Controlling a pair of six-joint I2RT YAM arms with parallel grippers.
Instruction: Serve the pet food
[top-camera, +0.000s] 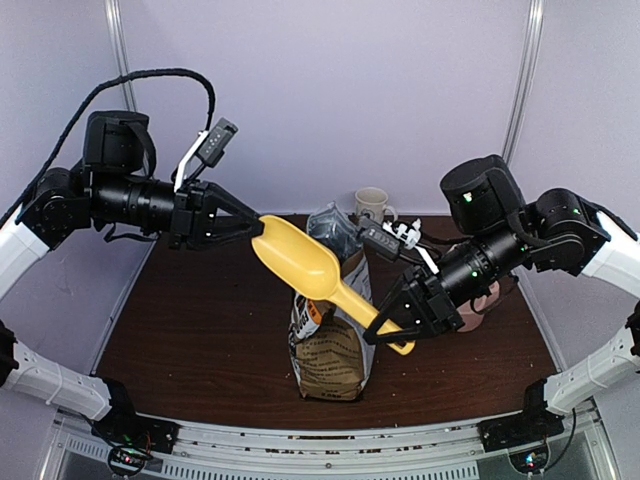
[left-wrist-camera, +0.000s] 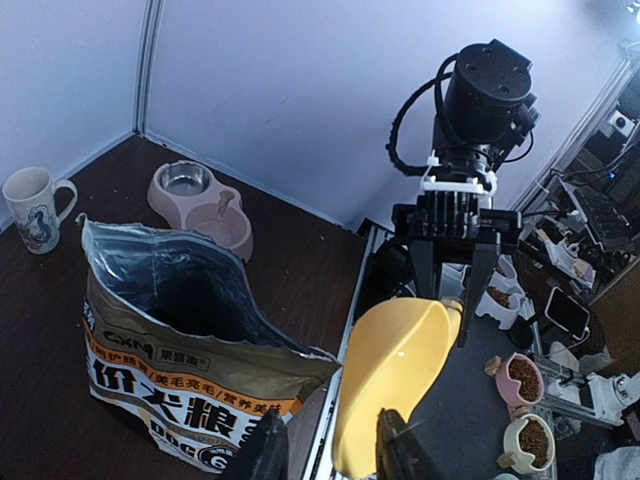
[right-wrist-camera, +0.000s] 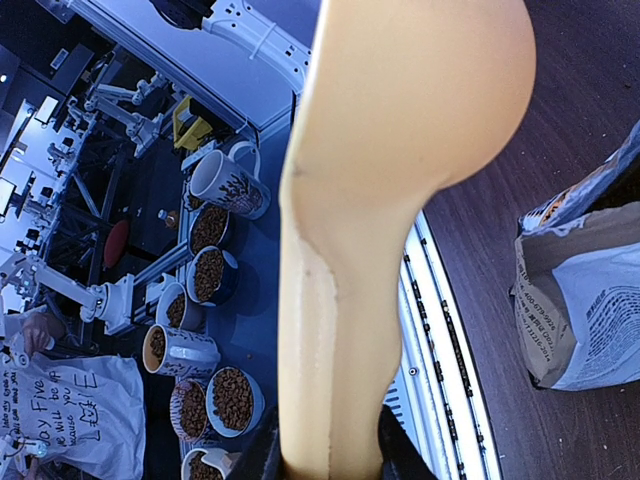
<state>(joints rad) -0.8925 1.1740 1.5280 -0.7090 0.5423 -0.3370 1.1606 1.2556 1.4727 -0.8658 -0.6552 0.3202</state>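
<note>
Serving looks barely begun. The yellow scoop (top-camera: 300, 262) is empty and hangs in the air above the open bag (top-camera: 330, 350), which stands upright near the middle of the worktop's (top-camera: 200, 330) front edge. The right fingers (top-camera: 395, 318) are clamped on the scoop's handle. The left fingers (left-wrist-camera: 268, 448) straddle the scoop's front lip, but whether they press on it cannot be told. The pet food itself does not show on the worktop; it is judged to lie inside the bag, whose mouth is dark. The pink double bowl (left-wrist-camera: 158, 200), by the right edge, shows no kibble in either compartment. Scooping and pouring both remain.
</note>
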